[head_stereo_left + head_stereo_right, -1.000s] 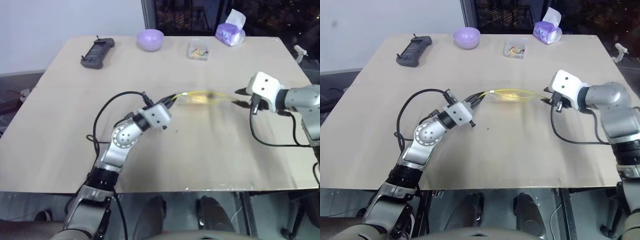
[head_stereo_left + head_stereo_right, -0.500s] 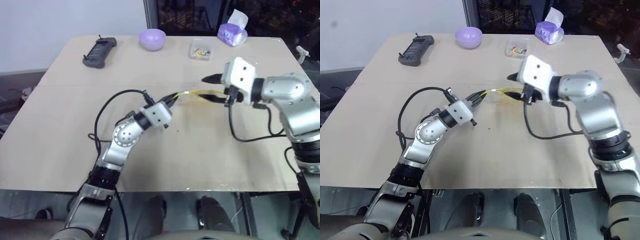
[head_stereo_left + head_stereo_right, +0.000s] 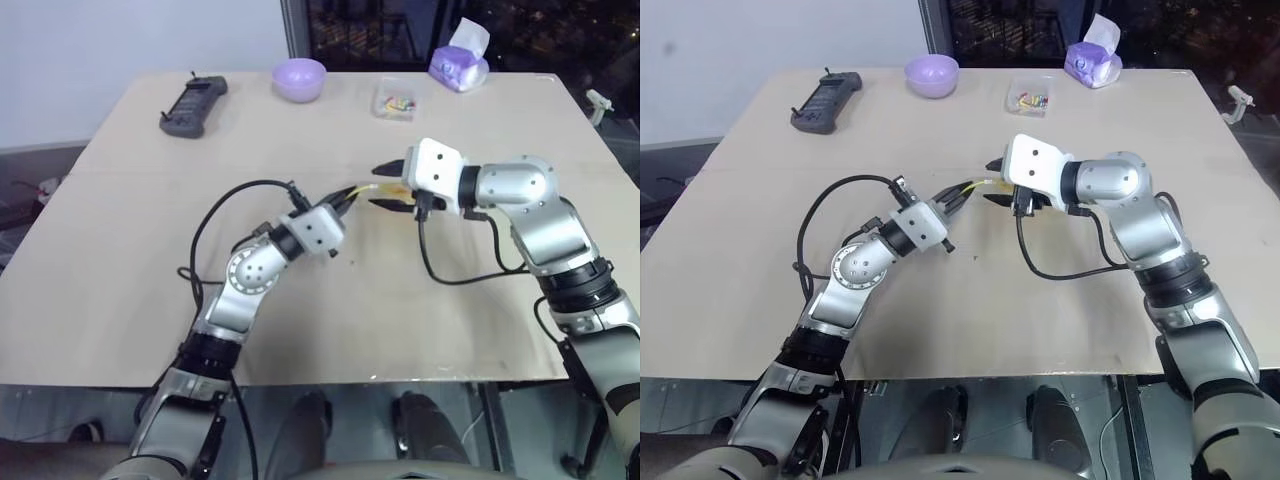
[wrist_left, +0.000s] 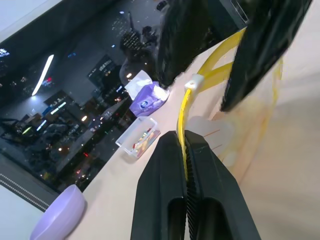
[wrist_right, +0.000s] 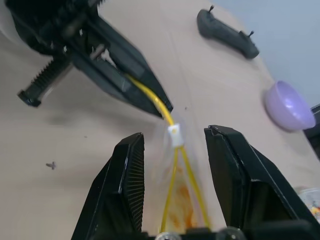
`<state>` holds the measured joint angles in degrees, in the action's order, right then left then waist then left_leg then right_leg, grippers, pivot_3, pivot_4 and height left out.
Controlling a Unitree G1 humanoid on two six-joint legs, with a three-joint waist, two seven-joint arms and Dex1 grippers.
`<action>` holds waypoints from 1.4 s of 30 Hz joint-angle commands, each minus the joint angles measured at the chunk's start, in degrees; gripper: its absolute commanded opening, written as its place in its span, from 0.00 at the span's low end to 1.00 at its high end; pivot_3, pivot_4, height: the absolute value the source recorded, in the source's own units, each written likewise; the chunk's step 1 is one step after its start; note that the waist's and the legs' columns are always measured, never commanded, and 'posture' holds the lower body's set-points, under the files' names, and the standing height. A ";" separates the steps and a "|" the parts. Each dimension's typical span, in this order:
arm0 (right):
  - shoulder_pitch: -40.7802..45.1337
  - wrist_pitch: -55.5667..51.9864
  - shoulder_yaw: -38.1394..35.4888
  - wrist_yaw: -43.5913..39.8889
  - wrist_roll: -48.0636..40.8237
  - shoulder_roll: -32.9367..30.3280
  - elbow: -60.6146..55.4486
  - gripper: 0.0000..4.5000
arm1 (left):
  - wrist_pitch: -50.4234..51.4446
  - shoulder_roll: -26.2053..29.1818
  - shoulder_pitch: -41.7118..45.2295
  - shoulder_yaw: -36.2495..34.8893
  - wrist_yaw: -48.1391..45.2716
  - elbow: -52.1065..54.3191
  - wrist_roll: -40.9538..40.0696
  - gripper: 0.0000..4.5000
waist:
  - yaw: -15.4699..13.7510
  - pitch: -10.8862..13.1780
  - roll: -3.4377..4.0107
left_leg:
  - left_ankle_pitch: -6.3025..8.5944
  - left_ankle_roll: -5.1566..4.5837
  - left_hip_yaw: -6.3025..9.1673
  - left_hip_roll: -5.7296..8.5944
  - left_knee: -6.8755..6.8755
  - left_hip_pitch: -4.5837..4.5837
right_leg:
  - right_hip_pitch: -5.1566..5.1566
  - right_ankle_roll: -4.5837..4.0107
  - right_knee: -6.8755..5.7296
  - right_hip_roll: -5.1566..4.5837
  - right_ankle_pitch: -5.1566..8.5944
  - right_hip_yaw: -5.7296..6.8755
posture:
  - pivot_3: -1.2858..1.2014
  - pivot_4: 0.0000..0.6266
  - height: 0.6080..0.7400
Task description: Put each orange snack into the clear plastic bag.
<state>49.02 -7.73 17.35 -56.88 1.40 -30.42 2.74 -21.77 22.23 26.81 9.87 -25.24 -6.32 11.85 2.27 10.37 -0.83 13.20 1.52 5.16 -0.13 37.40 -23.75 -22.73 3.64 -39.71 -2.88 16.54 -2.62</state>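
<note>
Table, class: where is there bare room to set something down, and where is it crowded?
Bare: the near stretch of the table toward its front edge, and the left side below the black remote. Crowded: the back edge, with purple bowl, small clear box and tissue pack, and the middle, where left gripper and right gripper meet at the clear plastic bag.

Lighting's pretty even and soft over the tabletop (image 3: 150,250) from above, no harsh glare, just faint soft shadows under the arms and cable. The window strip at the back is dark with little scattered light dots (the left wrist view shows them as smeared streaks and spots). Head views are a bit soft and grainy overall. In the left wrist view the left gripper (image 4: 186,150) fingers are close up and fairly sharp, background washed out pale at the corner. The right wrist view has the right gripper (image 5: 174,170) fingers big, dark and slightly soft, with the purple bowl (image 5: 290,106) out of focus.
</note>
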 commanded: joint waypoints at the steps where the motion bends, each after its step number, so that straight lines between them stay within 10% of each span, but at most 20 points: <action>1: 1.63 1.58 -1.05 0.34 0.18 0.18 -0.83 0.47 | -0.36 -0.03 0.04 -0.24 0.46 2.22 -0.16 0.00 | -0.01 0.00 0.00 | 0.00 0.00 0.00 0.00 0.00 0.00 | 0.00 0.00 0.00 0.00 0.00 0.00 | 0.52 0.24 1.00; 5: 1.47 1.82 -0.97 0.28 0.62 0.35 -0.77 0.47 | -0.37 -0.14 -0.02 -0.13 0.48 2.18 -0.14 0.00 | -0.01 0.00 0.00 | 0.00 0.00 0.00 0.00 0.00 0.00 | 0.00 0.00 0.00 0.00 0.00 0.00 | 0.52 0.24 1.00; 11: 1.35 1.85 -1.03 0.34 1.08 0.29 -0.56 0.01 | -0.41 -0.23 0.11 -0.03 0.43 1.91 -0.15 0.00 | -0.01 0.00 0.00 | 0.00 0.00 0.00 0.00 0.00 0.01 | 0.00 0.00 -0.01 0.00 0.00 0.00 | 0.52 0.24 1.00; 42: -5.34 -3.28 -7.24 3.91 2.45 -10.60 -1.16 0.01 | 10.94 2.70 0.52 -5.79 14.50 -4.22 7.80 0.00 | -0.06 0.00 0.00 | 0.00 0.00 -0.02 0.01 0.00 0.00 | -0.01 0.00 -0.01 -0.01 0.00 -0.02 | 0.52 0.24 1.00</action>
<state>43.79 -10.98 12.20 -53.49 4.10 -40.36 3.10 -10.89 25.17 26.72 4.28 -11.91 -11.80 19.10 2.21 10.38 -0.83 13.21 1.51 5.14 -0.13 37.39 -23.75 -22.73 3.64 -39.71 -2.89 16.54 -2.63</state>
